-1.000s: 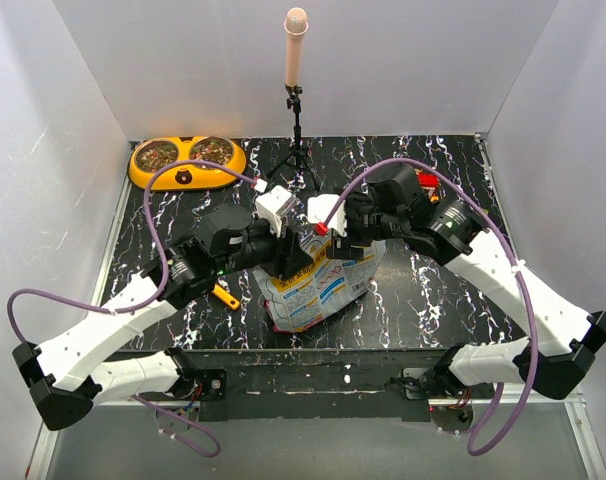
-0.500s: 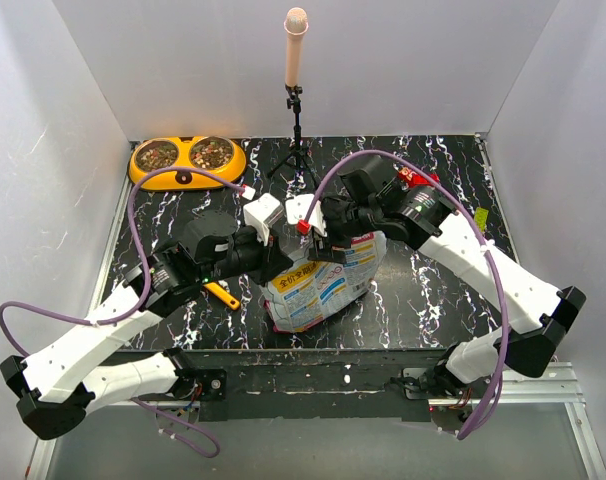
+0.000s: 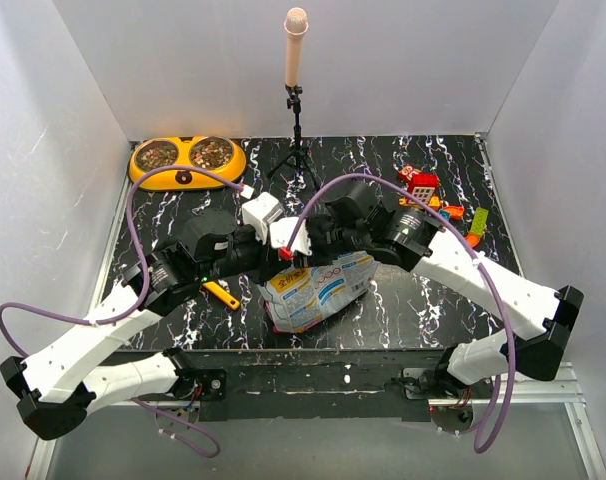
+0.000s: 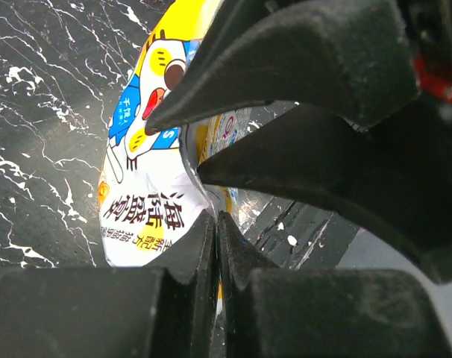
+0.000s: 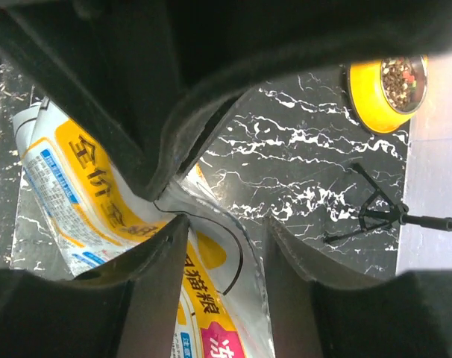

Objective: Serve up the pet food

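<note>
The white pet food bag (image 3: 318, 288) with its colourful print stands upright near the table's front edge. My left gripper (image 3: 271, 256) is at the bag's top left corner. In the left wrist view its jaws are shut on the bag's thin edge (image 4: 183, 156), and my left gripper (image 4: 215, 222) pinches it at the tips. My right gripper (image 3: 295, 247) sits right beside it. In the right wrist view my right gripper (image 5: 226, 246) is open, astride the bag's rim (image 5: 211, 294). Brown pet food (image 3: 211, 151) fills both steel cups of the orange double bowl (image 3: 186, 176).
A yellow-orange scoop (image 3: 223, 295) lies left of the bag, partly under the left arm. A microphone on a tripod (image 3: 296, 95) stands at the back centre. Small colourful toys (image 3: 421, 183) lie at the back right. White walls close in three sides.
Both grippers have shifted left to the bag's top corner. The left jaws have closed on the bag's edge. The right jaws have narrowed, and the right arm has uncovered the toys.
</note>
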Available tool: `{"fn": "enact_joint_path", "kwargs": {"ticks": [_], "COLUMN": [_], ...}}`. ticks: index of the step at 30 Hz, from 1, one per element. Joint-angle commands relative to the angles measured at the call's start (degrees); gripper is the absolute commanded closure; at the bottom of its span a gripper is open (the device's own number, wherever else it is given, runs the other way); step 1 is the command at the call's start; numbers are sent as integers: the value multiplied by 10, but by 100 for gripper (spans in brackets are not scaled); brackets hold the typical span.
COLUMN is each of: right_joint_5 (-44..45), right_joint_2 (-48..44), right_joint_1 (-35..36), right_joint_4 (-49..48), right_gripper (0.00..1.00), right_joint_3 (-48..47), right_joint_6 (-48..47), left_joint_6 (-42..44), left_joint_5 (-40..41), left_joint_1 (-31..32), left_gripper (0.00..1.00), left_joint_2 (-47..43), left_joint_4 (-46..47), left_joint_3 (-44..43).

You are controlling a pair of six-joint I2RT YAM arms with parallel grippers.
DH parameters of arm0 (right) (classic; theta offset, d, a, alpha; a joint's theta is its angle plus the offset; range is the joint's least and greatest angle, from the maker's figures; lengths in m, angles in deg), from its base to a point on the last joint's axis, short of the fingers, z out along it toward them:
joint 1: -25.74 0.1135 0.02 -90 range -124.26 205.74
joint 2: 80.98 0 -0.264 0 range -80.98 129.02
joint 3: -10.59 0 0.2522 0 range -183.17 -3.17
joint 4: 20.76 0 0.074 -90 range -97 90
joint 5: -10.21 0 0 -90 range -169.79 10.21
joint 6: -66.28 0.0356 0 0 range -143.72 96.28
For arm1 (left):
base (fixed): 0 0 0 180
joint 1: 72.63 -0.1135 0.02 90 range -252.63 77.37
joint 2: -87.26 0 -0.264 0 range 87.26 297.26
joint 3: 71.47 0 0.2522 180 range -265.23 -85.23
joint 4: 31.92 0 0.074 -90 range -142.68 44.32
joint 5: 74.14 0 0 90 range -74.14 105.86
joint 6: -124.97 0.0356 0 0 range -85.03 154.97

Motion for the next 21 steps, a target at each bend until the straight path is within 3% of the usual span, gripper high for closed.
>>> {"fn": "enact_joint_path", "kwargs": {"ticks": [1, 2, 4, 6, 7, 13, 18, 21], "right_joint_5": [-6, -2, 24, 67, 103, 309, 322, 308], "right_joint_2": [6, 8, 15, 12, 8, -18, -56, -60], "right_joint_1": [26, 28, 33, 43, 51, 63, 81, 90], "right_joint_4": [-79, -79, -75, -96, -117, -182, -204, -208], "right_gripper": [46, 48, 60, 90, 98, 99, 99, 99], "right_joint_3": [8, 6, 2, 14, 25, 46, 71, 59], "right_joint_6": [-1, -1, -11, -25, -38, -4, 11, 25], "left_joint_6": [-8, -7, -6, -6, -7, -22, -42, -45], "left_joint_5": [-38, -38, -39, -36, -34, -15, -15, -17], "left_joint_1": [8, 8, 8, 8, 8, 8, 8, 8], "left_gripper": [100, 100, 100, 100, 100, 100, 100, 72], "left_joint_2": [-20, -19, -18, -18, -21, -41, -43, -25], "left_joint_4": [55, 55, 55, 54, 53, 42, 46, 50], "left_joint_3": [-12, -13, -18, -18, -16, 3, 17, 15]}}
